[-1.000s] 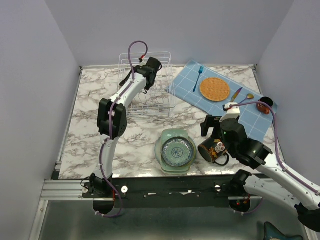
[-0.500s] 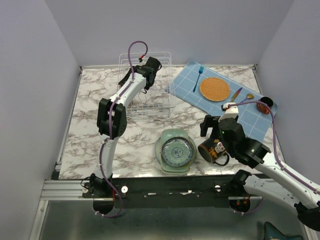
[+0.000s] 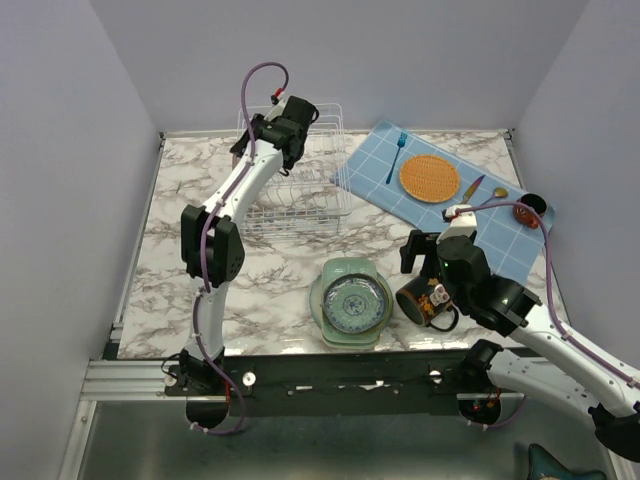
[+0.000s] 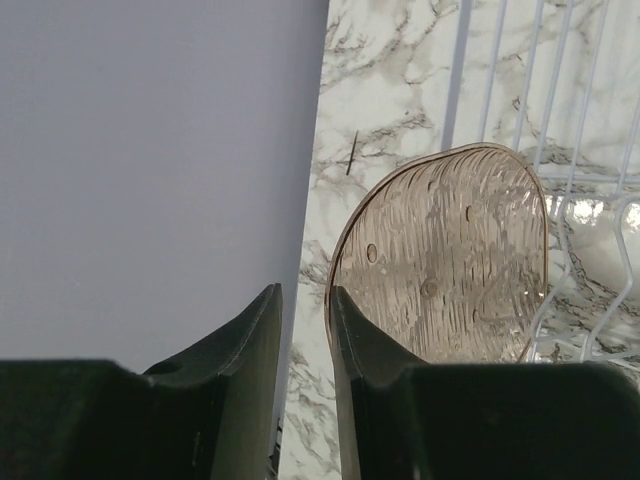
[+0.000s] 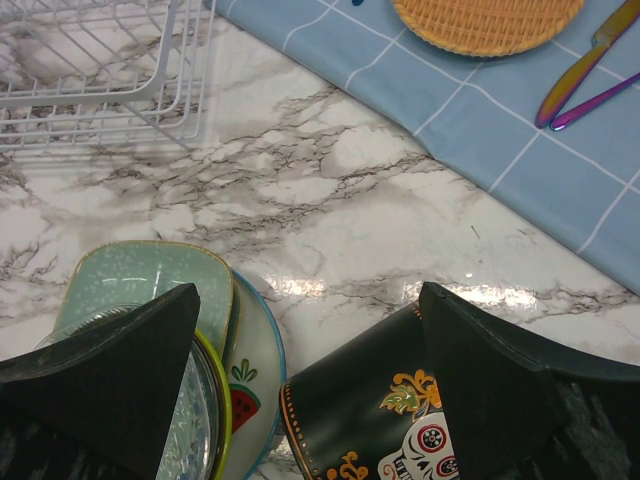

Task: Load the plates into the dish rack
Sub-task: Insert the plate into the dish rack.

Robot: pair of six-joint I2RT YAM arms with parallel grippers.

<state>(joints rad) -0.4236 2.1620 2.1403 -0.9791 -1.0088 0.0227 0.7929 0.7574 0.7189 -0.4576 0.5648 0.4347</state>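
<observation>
The left gripper (image 4: 303, 295), jaws slightly apart and empty, should be lifted straight up from the brown plate (image 4: 450, 260) in the dish rack (image 3: 310, 210); the right gripper (image 5: 308, 300) is spread wide.

left arm (image 3: 240, 185) and right arm (image 3: 560, 345): white links, black joint housings, purple cables (image 3: 262, 72); matte black wedge-shaped end effector fingers (image 4: 230, 350).

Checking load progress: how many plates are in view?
5. One brownish plate stands in the dish rack. Four sit stacked left of the black mug: mint-green plate, teal-patterned plate, yellow plate, watermelon plate. More may hide underneath.
</observation>
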